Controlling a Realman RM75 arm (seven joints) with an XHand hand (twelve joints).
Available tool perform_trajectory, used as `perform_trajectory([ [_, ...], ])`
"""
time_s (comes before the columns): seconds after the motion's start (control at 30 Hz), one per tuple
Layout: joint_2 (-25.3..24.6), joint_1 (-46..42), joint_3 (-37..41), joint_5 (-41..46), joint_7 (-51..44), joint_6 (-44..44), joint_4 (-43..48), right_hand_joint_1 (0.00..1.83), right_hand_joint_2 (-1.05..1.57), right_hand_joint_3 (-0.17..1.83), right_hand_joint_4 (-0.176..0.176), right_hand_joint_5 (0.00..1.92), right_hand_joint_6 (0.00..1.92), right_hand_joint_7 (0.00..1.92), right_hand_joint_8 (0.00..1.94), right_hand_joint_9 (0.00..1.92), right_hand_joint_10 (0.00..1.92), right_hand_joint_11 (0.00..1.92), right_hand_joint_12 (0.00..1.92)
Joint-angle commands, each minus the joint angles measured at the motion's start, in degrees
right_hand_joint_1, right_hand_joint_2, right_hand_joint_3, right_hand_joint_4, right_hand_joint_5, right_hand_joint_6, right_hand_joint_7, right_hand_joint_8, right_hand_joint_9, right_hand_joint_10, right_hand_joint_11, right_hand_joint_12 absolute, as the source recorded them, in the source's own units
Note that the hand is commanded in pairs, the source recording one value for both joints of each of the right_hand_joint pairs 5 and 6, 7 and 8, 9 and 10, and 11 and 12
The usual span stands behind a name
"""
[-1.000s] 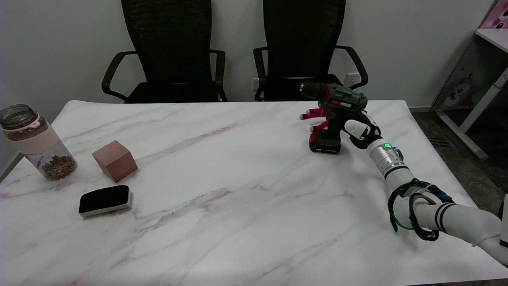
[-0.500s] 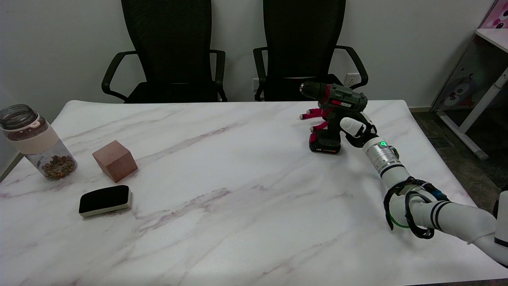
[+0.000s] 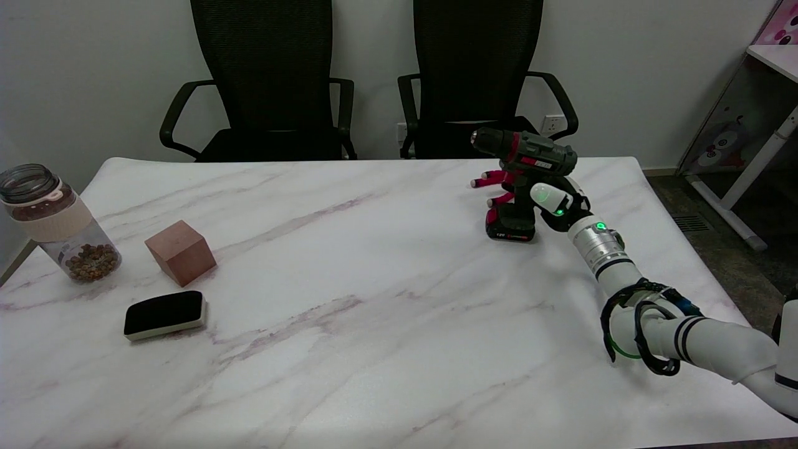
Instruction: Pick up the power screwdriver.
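Note:
The power screwdriver is dark grey with red trim and stands upright on its battery base at the table's far right, its chuck pointing left. My right hand reaches in from the right at the height of the handle. Its fingers pass behind the handle, and their red fingertips stick out straight on the left side. The white thumb lies on the near right side of the handle. The fingers are spread rather than curled around the handle. Most of the palm shows to the right of the handle.
At the table's left are a clear jar with brown bits in it, a reddish wooden cube and a black board eraser. Two black office chairs stand behind the marble table. The table's right edge runs close to the tool.
My right arm has slid a little left and forward, bringing the thumb and palm closer to the handle. The screwdriver has not moved.

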Motion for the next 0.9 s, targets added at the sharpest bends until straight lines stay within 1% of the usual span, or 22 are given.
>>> perform_trajectory([
  [0.03, -0.1, -0.2, 0.2, 0.1, 0.7, 0.5, -0.1, 1.00, -0.55, 0.86, 0.176, 0.22, 0.22, 0.22, 0.22, 0.34, 0.34, 0.49, 0.49],
  [0.37, -0.1, -0.2, -0.2, -0.2, 3.2, 1.3, -0.1, 1.02, -0.49, 0.84, 0.176, 0.22, 0.22, 0.22, 0.22, 0.38, 0.38, 0.57, 0.57],
  [0.57, -0.1, -0.3, -0.4, -0.2, 3.5, 1.3, -0.1, 1.03, -0.43, 0.87, 0.176, 0.25, 0.25, 0.25, 0.25, 0.42, 0.42, 0.71, 0.71],
  [0.77, -0.1, -0.3, -0.4, -0.2, 3.5, 1.3, -0.1, 1.04, -0.41, 0.95, 0.176, 0.26, 0.26, 0.26, 0.26, 0.54, 0.54, 0.78, 0.78],
  [0.83, -0.1, -0.2, -0.4, -0.3, 3.5, 1.1, -0.1, 1.05, -0.41, 0.99, 0.176, 0.25, 0.25, 0.25, 0.25, 0.62, 0.62, 0.81, 0.81],
  [0.9, -0.1, -0.2, -0.4, -0.3, 3.5, 0.9, -0.1, 1.05, -0.41, 1.02, 0.176, 0.27, 0.27, 0.27, 0.27, 0.68, 0.68, 0.84, 0.84],
])
